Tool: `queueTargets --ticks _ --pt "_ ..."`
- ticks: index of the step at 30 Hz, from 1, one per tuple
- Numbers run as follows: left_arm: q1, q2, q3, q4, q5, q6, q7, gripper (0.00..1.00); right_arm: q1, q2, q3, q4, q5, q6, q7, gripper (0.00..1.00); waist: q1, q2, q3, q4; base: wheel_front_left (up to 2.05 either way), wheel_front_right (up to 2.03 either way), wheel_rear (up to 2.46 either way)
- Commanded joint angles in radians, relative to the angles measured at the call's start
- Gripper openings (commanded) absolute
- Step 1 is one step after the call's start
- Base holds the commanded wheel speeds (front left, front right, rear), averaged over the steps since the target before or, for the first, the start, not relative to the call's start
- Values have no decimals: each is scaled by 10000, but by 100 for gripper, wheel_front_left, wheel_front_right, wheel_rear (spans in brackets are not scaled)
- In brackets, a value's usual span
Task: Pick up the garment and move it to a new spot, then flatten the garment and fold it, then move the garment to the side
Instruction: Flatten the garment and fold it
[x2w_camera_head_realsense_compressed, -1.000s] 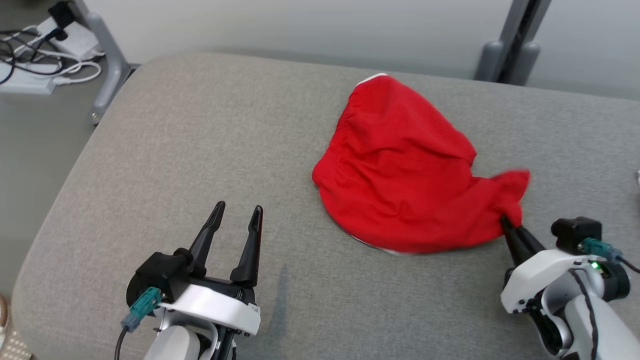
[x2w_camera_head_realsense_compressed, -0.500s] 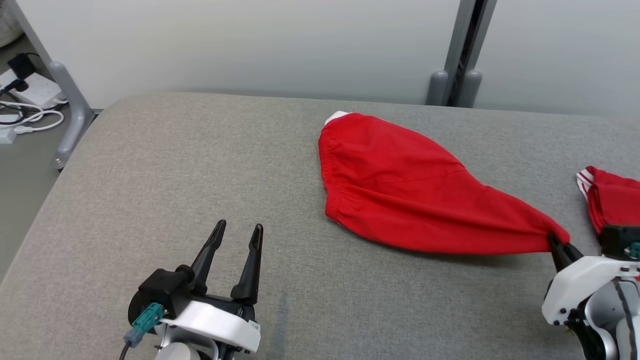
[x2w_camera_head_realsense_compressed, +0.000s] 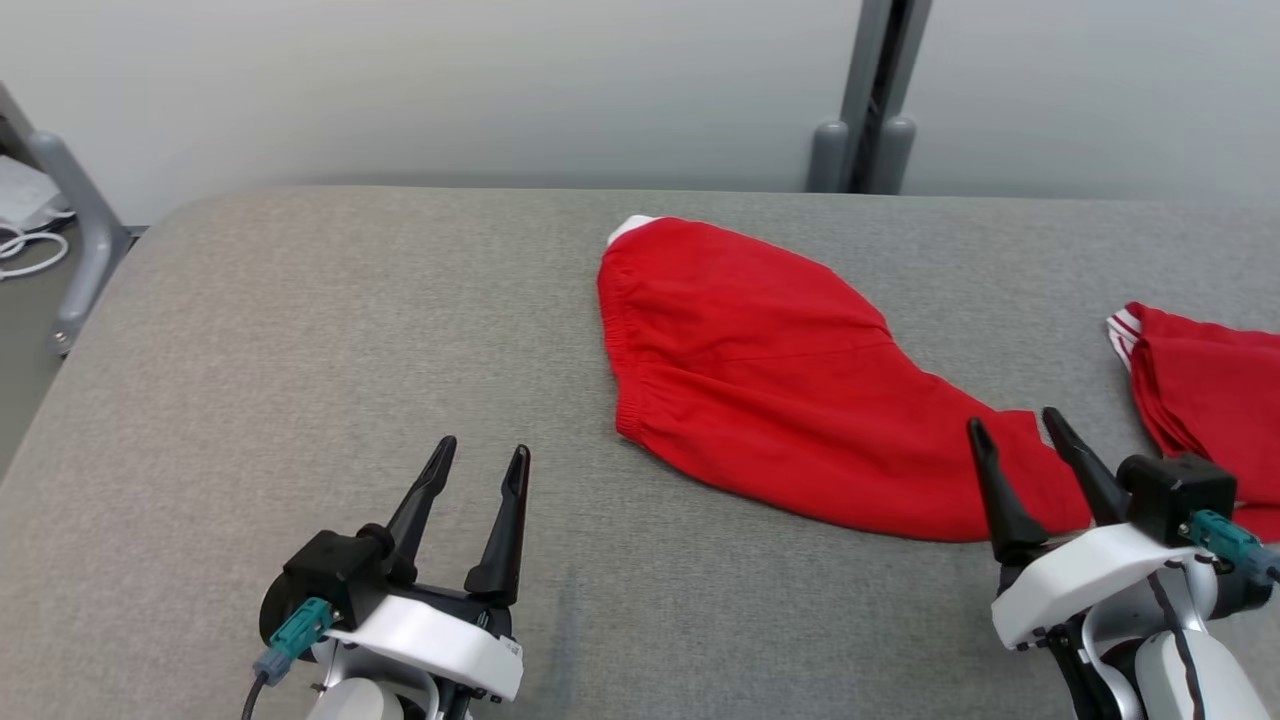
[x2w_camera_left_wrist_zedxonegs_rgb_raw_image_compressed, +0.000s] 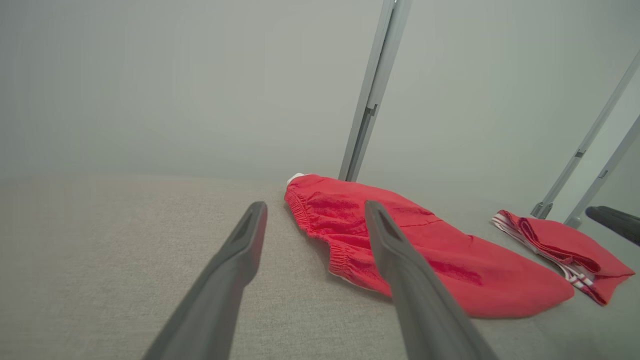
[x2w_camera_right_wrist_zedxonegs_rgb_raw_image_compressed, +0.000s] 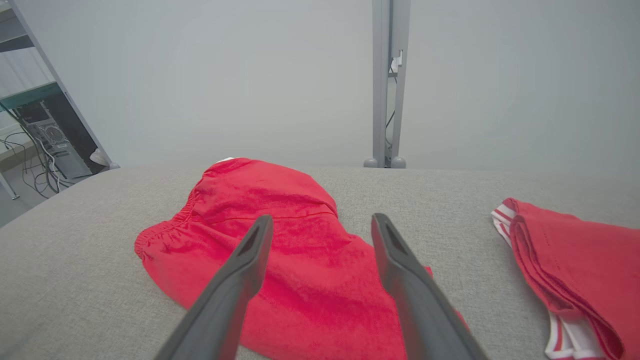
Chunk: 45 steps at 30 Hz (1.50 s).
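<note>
The garment (x2w_camera_head_realsense_compressed: 760, 390), red shorts with an elastic waistband, lies stretched out on the grey padded table (x2w_camera_head_realsense_compressed: 300, 330), waistband to the left and one end drawn out to the right. My right gripper (x2w_camera_head_realsense_compressed: 1011, 420) is open, its fingers just over that drawn-out end and holding nothing. In the right wrist view the garment (x2w_camera_right_wrist_zedxonegs_rgb_raw_image_compressed: 280, 235) spreads under and beyond the open right gripper (x2w_camera_right_wrist_zedxonegs_rgb_raw_image_compressed: 322, 217). My left gripper (x2w_camera_head_realsense_compressed: 485, 447) stands open and empty near the table's front, left of the garment. The left wrist view has the garment (x2w_camera_left_wrist_zedxonegs_rgb_raw_image_compressed: 425, 250) ahead of the open left gripper (x2w_camera_left_wrist_zedxonegs_rgb_raw_image_compressed: 315, 205).
A second red garment with white stripes (x2w_camera_head_realsense_compressed: 1200, 390) lies folded at the table's right, close to my right gripper. Grey posts (x2w_camera_head_realsense_compressed: 860, 100) stand behind the table against a pale wall. A metal leg and cables (x2w_camera_head_realsense_compressed: 40, 240) are off the table's left edge.
My right gripper dragged the garment's corner rightward, stretching it out, then opened and let it go. The head camera has also shifted. The left gripper has moved a little rightward.
</note>
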Motion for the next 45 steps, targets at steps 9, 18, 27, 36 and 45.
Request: queueTargets --ticks 9,18,27,36,45 --pt "-765 32 -276 949 75 -110 -39 100 -43 -592 1160 -93 790 -7 -665 100 0 0 379 -1085 0 0 0" --pt "-1947 61 -363 2966 359 -125 -39 100 -323 -652 1257 -58 878 -7 -884 100 0 0 976 -2041 0 0 0" --pt "-3335 217 -276 5076 29 -257 76 100 -531 -560 1201 72 919 -7 -1108 100 0 0 1550 -2629 0 0 0" --pt "-3974 264 -819 5950 -423 -477 60 0 -660 -498 1183 282 962 -7 -1230 100 0 0 1791 -2679 0 0 0" --pt "-3536 760 -2420 4998 -1317 -467 -26 0 -620 -483 1119 535 919 -7 -1368 100 0 0 1414 -2205 0 0 0"
